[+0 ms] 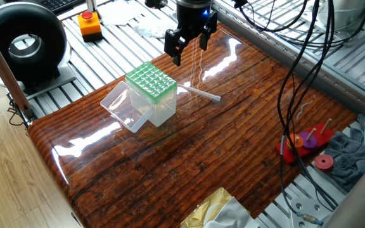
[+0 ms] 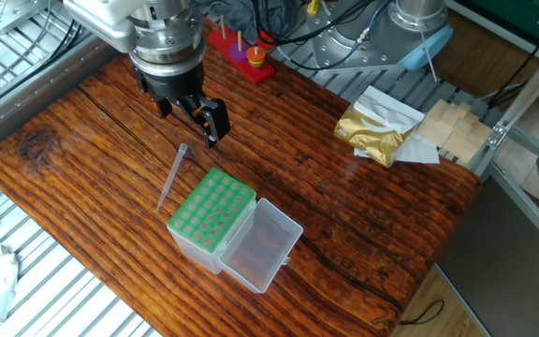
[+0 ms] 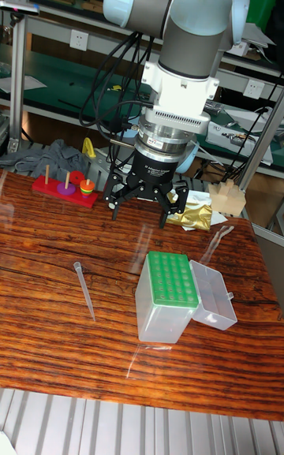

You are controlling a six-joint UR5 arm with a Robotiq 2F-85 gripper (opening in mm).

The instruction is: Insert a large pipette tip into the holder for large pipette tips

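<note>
Noted gripper (image 2: 190, 122) spread open, holding nothing. Found large pipette tip (image 2: 172, 176) lying flat below it, holder (image 2: 211, 217) just beyond. Advise descending astride the wide end, jaws square across, before closing.

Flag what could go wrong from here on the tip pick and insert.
1. The large pipette tip lies flat on the glossy table; the open claw could scrape the wood or flick the slim tube away when closing.
2. The tip lies close beside the holder, so a descending finger may bump the box and shift it.
3. Picked flat, the tip must be turned upright; a skewed grip would likely miss the small holes.
</note>
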